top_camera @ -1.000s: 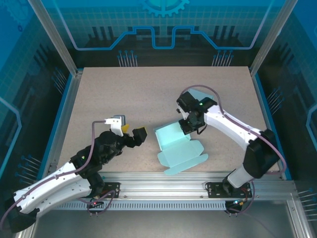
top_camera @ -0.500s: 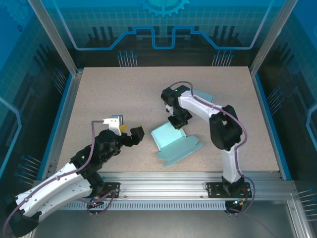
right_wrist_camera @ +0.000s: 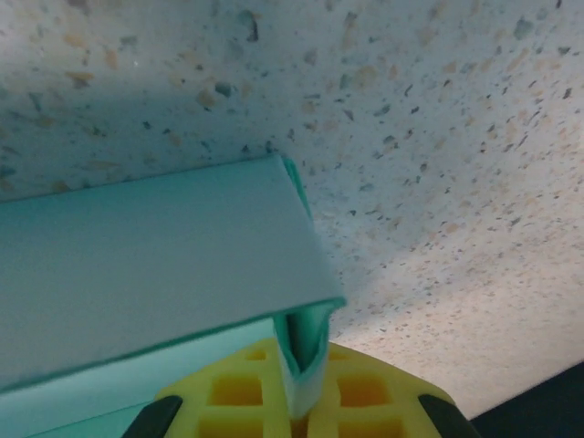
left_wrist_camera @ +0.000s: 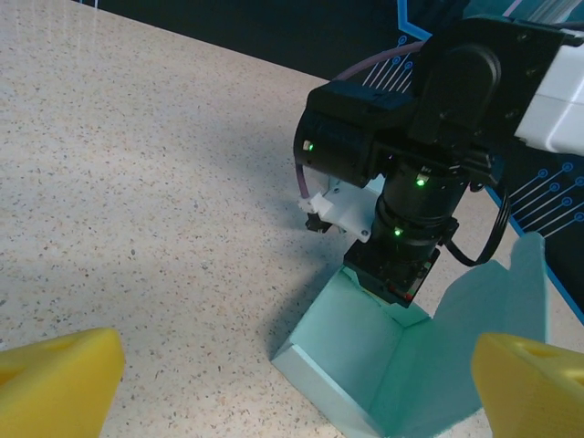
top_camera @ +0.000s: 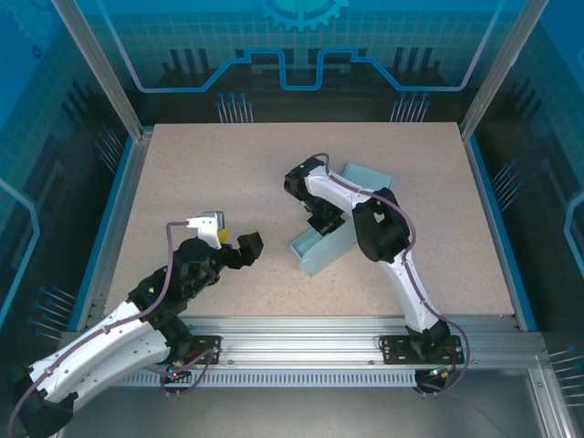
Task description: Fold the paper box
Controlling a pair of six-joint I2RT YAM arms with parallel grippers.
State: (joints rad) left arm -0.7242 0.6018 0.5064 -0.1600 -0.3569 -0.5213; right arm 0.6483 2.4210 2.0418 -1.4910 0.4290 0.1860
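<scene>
Speckled beige table (top_camera: 210,173), aluminium frame (top_camera: 365,330) round it, blue-lit panels behind.

Right gripper (top_camera: 325,222): clenched on the paper box (top_camera: 318,251). In the wrist view, a thin teal wall of the box sits pinched between the yellow pads (right_wrist_camera: 228,394), with its edge standing up out of the closure. The gripper points down at the table, the arm bent sharply back over itself.

Paper box: directly under the right gripper and just to its near side, touching it. One panel lies flat on the table. Another stands tilted up beside it, and in the left wrist view the two meet in a corner. Partly folded, open on top.

Second teal piece (top_camera: 370,175): on the table beyond the right gripper, toward the far right, partly hidden by the arm. Cannot tell whether it touches the held box.

Left gripper (top_camera: 239,243): released, jaws wide, nothing between them. It sits left of the right gripper, near the box but apart from it, fingers aimed at the box, bare table in the gap.
</scene>
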